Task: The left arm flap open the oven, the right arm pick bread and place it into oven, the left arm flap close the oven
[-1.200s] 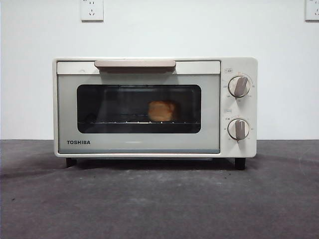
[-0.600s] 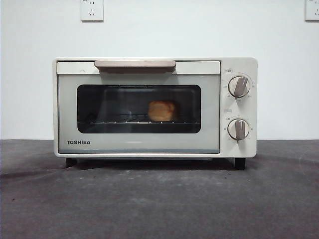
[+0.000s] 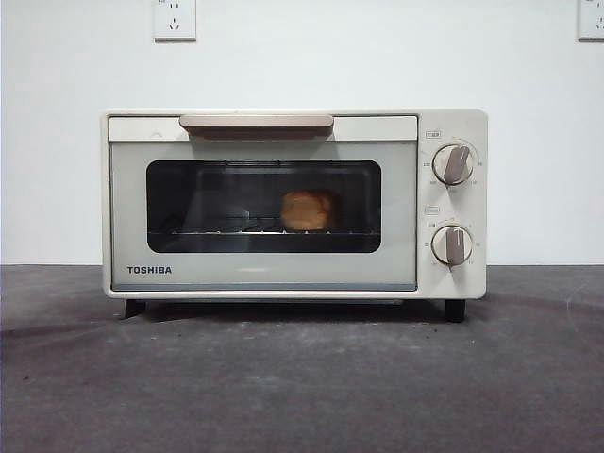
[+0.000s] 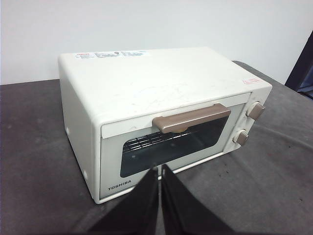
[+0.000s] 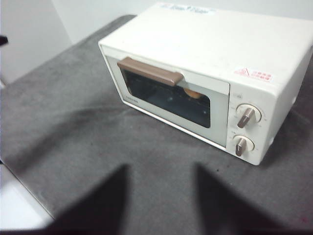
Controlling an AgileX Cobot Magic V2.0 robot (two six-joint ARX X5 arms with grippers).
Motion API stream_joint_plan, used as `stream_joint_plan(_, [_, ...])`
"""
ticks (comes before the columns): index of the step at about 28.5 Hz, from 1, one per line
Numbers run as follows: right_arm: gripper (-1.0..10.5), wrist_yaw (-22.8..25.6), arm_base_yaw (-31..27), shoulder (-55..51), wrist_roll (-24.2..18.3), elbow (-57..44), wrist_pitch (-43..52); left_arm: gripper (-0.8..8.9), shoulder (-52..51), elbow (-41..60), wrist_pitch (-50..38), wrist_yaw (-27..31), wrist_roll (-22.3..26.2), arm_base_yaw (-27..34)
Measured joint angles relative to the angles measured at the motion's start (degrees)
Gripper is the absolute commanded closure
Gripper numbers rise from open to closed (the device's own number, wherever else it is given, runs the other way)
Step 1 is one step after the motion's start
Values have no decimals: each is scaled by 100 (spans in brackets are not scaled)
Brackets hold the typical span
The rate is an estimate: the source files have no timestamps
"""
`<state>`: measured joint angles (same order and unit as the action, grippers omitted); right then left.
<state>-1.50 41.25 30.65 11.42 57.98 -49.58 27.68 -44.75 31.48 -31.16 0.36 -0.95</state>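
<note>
Front view low and level, facing the oven (image 3: 293,203) door, both wrist views high, sharing it

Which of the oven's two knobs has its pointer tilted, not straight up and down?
The upper knob on the oven: its tan pointer leans to the right, while the lower knob beneath it points straight down.

Left gripper (image 4: 160,171): jaws pressed together, tips touching, nothing between them; hangs above table, clear of all contact. Right gripper (image 5: 161,171): jaws partly open, nothing held (both blurred, dark, near lens); raised above table, touching nothing. Front view: neither arm visible, no black tip at either top corner.
</note>
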Motion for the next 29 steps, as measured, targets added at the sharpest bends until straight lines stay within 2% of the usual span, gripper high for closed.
stream_joint_plan(23, [928,2,0,0,-114,0,-11,792,-208,7,-22,-9,20,-26])
stream_joint_plan(26, [928,2,0,0,-114,0,-9,792,-498,280,-501,-17,24,-31])
stream_joint_plan(29, [928,0,0,0,-114,0,-9,792,-866,1014,-1349,-2,24,-31])
